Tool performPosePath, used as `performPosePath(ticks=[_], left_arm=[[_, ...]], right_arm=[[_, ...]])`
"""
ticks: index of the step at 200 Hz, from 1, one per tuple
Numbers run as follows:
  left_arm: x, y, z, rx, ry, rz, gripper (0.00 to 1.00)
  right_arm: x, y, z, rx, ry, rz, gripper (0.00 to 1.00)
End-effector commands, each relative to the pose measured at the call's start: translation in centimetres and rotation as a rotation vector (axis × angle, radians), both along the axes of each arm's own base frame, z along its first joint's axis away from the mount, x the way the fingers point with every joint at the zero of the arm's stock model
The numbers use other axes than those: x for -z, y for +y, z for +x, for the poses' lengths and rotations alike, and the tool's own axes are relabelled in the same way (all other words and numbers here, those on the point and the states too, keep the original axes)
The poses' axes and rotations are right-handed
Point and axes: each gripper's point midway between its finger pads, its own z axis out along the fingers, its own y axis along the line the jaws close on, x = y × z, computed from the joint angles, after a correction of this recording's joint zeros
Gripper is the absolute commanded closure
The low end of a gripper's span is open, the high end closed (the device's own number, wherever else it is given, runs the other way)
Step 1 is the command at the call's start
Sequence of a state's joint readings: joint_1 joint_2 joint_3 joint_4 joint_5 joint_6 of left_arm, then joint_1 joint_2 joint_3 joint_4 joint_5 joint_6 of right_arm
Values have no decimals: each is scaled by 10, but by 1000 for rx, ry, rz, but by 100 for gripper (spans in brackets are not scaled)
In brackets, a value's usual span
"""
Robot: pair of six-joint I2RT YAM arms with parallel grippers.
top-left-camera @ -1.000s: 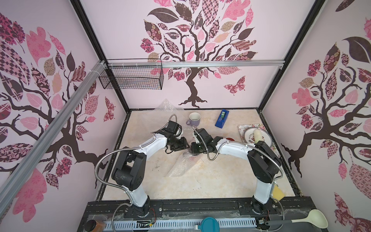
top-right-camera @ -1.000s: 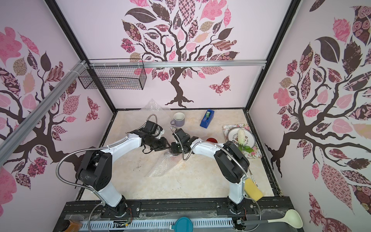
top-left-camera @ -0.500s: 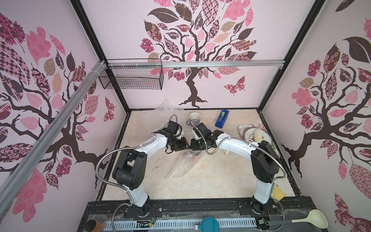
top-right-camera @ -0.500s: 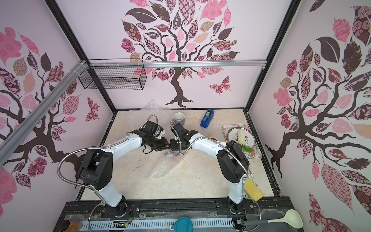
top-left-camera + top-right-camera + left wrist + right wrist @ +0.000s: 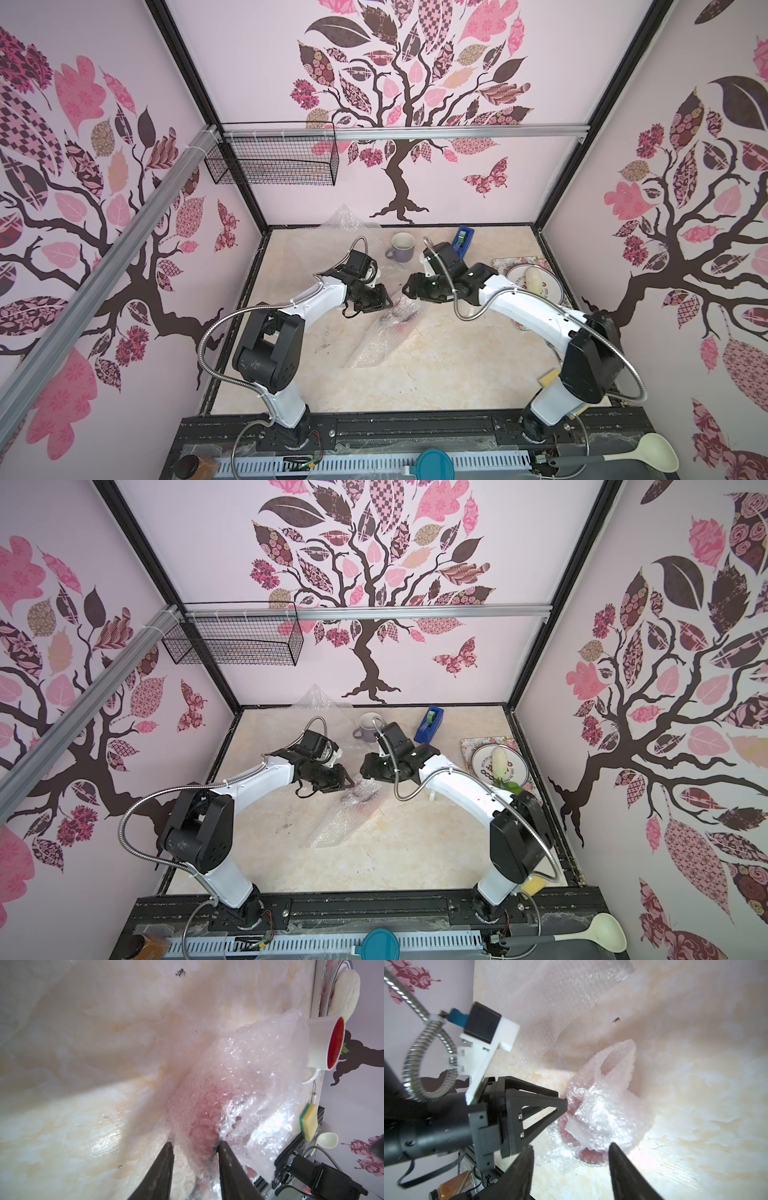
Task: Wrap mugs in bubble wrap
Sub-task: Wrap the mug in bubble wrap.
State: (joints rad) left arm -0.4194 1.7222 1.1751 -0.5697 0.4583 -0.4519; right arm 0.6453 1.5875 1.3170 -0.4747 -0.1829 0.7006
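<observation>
Left gripper [image 5: 194,1144] is clamped on the bubble wrap [image 5: 239,1064] covering the red mug [image 5: 203,1109], which lies at its tips. Right gripper [image 5: 571,1146] stands open and empty, just short of the same bundle.

Risk: with only one side pinned, the loose wrap may unfold or the mug roll.

The glossy marble-look table [image 5: 83,1064] probably offers little friction. Pink tree-patterned walls [image 5: 457,174] enclose it.
</observation>
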Motion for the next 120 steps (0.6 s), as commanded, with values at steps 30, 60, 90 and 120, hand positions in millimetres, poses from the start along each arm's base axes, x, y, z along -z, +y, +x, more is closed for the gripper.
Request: performPosePath(ticks=[30,60,90,120], left_arm=[[-15,-4,13,6,-49,-13,62],[-16,-4,14,1,-49,-13,62],[-17,-3,14,-4,-52,-10,62],[-27,-3,14,-4,-67,-14,62]], right_arm=[[28,-2,-10,-2,184,43,16],[67,0,-19,-20,282,19,16],[100,-6,-22,-9,324,-29,19],[136,-6,-22,13,347,-75,20]])
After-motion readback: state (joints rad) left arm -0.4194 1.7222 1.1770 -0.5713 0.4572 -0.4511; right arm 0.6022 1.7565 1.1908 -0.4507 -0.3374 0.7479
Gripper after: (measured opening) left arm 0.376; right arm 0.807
